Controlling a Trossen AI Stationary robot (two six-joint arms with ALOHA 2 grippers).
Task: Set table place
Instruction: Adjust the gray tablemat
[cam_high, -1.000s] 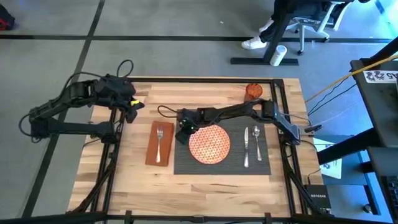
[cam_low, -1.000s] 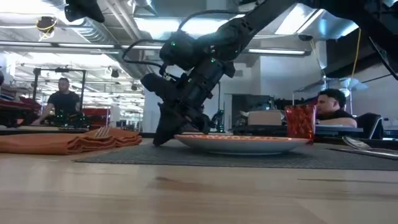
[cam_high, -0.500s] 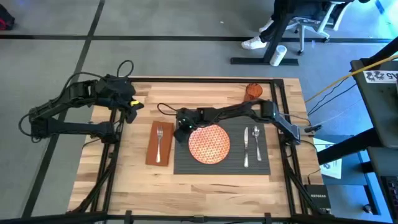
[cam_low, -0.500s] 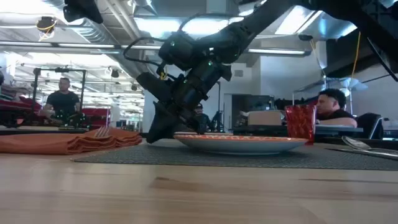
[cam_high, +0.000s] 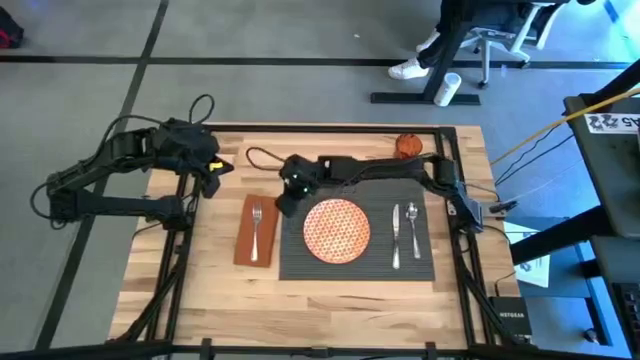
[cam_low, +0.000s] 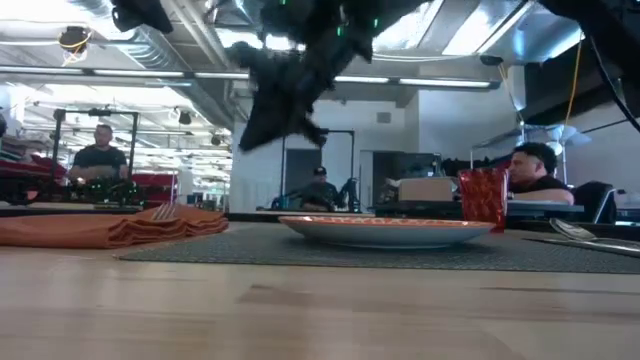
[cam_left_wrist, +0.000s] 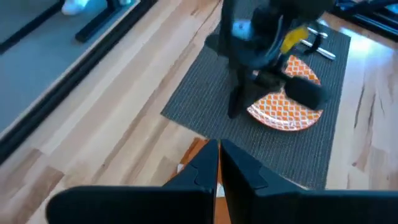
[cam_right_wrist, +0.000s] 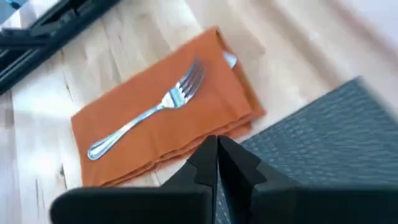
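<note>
A round orange-patterned plate (cam_high: 336, 228) sits on the dark grey placemat (cam_high: 356, 262). A knife and a spoon (cam_high: 404, 226) lie on the placemat to the plate's right. Left of the placemat, a fork (cam_high: 256, 226) lies on the long brown napkin (cam_high: 256, 231). The small orange cup (cam_high: 406, 146) stands at the table's far edge. My right gripper (cam_high: 285, 206) hangs shut in the air above the placemat's far left corner (cam_right_wrist: 217, 149), touching nothing. My left gripper (cam_high: 213, 167) waits shut over the table's far left part (cam_left_wrist: 219, 155).
Black rails (cam_high: 180, 240) run along the table's left and right edges. Bare wood (cam_high: 330, 310) lies in front of the placemat. Beyond the table are a chair and a person (cam_high: 470, 30); the low view shows more people in the room (cam_low: 100, 155).
My right gripper has risen from the placemat beside the plate's left rim and now hangs well clear above it, shifted slightly toward the table's far edge. The plate and the other things have stayed where they were.
</note>
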